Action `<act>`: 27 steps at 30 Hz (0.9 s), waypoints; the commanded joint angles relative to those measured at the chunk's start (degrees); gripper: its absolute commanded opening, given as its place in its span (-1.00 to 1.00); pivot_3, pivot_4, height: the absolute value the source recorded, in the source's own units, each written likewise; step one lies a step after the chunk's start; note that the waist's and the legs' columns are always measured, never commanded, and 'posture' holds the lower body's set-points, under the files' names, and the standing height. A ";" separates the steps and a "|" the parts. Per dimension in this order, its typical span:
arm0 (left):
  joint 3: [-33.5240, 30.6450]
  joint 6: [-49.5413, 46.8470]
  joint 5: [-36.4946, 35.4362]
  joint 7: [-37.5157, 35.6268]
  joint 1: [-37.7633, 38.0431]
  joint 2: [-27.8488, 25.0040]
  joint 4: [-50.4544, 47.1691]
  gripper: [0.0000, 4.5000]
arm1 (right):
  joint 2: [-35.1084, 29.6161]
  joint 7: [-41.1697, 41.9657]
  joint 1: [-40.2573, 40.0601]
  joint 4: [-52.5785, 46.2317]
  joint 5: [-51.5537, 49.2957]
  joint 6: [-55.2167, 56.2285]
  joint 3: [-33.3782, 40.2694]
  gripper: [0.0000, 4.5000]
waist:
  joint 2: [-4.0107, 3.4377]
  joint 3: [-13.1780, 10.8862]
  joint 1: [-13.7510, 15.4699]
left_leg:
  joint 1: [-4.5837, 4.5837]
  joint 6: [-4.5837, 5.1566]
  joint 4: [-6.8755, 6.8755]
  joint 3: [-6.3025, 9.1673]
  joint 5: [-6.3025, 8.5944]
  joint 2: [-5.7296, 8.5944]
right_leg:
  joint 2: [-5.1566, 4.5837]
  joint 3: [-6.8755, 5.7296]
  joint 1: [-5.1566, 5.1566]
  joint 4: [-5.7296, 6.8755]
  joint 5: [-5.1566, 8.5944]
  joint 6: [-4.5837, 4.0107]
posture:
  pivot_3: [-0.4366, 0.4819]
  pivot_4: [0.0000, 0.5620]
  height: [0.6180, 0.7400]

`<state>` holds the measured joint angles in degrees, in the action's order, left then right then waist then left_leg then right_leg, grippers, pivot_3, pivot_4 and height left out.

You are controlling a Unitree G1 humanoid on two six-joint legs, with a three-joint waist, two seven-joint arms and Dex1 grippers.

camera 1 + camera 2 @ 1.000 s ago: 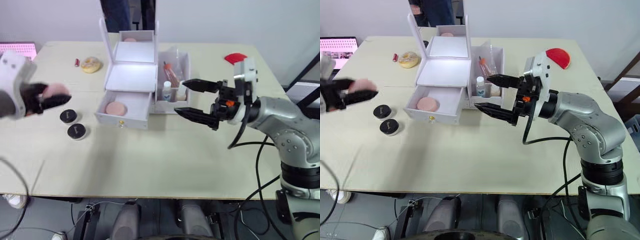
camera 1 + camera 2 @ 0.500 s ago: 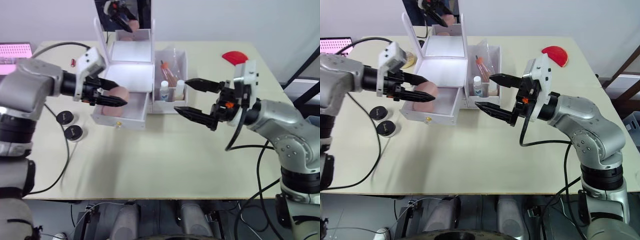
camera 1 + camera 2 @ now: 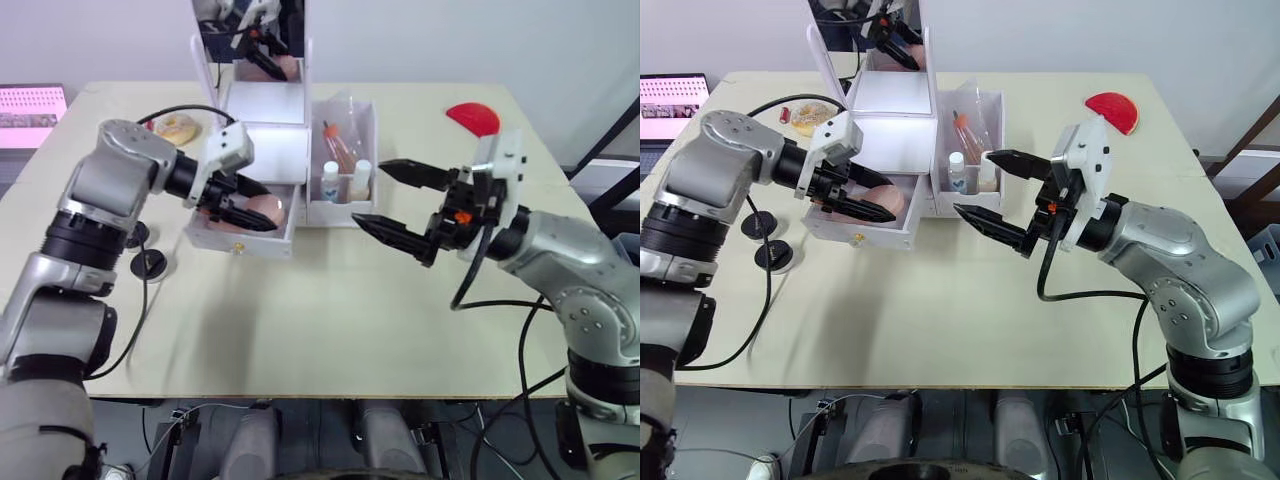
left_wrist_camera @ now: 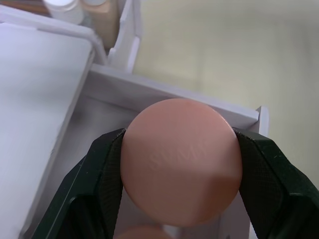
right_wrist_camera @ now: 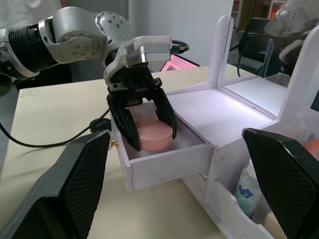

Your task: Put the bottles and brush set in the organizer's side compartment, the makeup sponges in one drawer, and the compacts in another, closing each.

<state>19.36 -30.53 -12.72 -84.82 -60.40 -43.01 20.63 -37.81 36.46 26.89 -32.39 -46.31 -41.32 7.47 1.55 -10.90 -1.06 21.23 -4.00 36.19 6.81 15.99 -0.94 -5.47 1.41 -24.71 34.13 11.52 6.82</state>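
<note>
— So, where is the sponge [image 4: 179, 159] right now?

— Pinched between the fingers of the left gripper [image 3: 245, 203], low over the open drawer [image 3: 865, 225] of the organizer [image 3: 260, 150], which stands toward the table's [image 3: 330, 330] far edge. Another sponge seems to lie in the drawer already.

— How should the drop go?

— I'd lower it until it nearly rests on the drawer floor, keep it inside the front wall, then part the fingers slowly so it doesn't roll out. After that, pull straight back before pushing the drawer shut.

— And the other arm?

— The right gripper [image 3: 405, 205] hangs with fingers spread wide, holding nothing, just in front of the side compartment [image 3: 345, 160] with the bottles [image 3: 332, 181]. Two compacts [image 3: 148, 263] wait near the table's left edge.
</note>
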 commanded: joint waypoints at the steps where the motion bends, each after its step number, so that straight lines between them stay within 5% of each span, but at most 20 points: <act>1: -1.10 1.13 1.16 -0.75 -0.94 -0.27 -0.22 0.17 | -0.73 -0.55 0.01 -1.89 -0.66 0.46 1.83 1.00 | 0.00 0.00 -0.04 | -0.01 0.00 0.00 0.00 0.00 0.00 | 0.00 0.00 0.00 0.01 0.00 0.00 | -0.05 -0.47 0.99; 6: -1.32 1.73 1.96 -1.09 -0.93 0.03 0.29 0.17 | -0.76 -0.71 0.20 -1.64 -0.44 0.59 1.70 1.00 | 0.00 0.00 0.05 | -0.02 0.00 0.02 0.00 0.00 0.00 | 0.00 0.00 0.00 0.04 0.00 0.00 | -0.05 -0.47 0.99; 10: -1.74 2.16 2.50 -0.80 -1.02 0.38 0.77 0.99 | -0.73 -0.66 0.23 -1.48 -0.32 0.74 1.64 1.00 | 0.00 0.00 0.04 | -0.02 0.00 0.02 0.00 0.00 0.00 | 0.00 0.00 0.01 0.04 -0.01 0.01 | -0.05 -0.47 0.99; 21: -7.11 -2.69 -0.06 -1.07 -4.99 -2.39 2.74 0.99 | -0.35 -0.40 0.63 -1.04 -0.19 0.82 0.90 1.00 | 0.00 0.00 -0.14 | -0.03 0.01 0.05 0.00 0.00 0.00 | 0.01 0.00 0.01 0.10 -0.02 0.02 | -0.05 -0.47 0.99; 24: -9.32 -4.06 -0.71 -1.77 -5.93 -5.21 4.16 0.62 | -0.35 -0.23 0.68 -0.88 -0.22 0.93 0.93 1.00 | 0.00 0.00 -0.31 | -0.06 0.01 0.02 0.01 0.00 0.00 | 0.01 0.00 0.01 0.10 -0.02 0.03 | -0.05 -0.47 0.99; 27: -11.41 -5.93 -2.02 -4.06 -4.22 -9.66 2.97 -0.02 | -0.25 0.04 0.77 -0.49 -0.09 1.10 0.77 1.00 | -0.01 0.00 -0.32 | -0.08 0.01 -0.01 0.01 0.00 0.00 | 0.01 0.00 0.01 0.11 0.00 0.05 | -0.05 -0.47 0.99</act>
<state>10.41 -35.17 -13.27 -87.37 -64.91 -50.36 24.86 -37.84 36.30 26.95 -32.21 -46.21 -41.25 7.36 1.54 -10.90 -1.38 21.15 -3.99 36.18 6.82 15.98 -0.94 -5.47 1.41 -24.70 34.24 11.52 6.87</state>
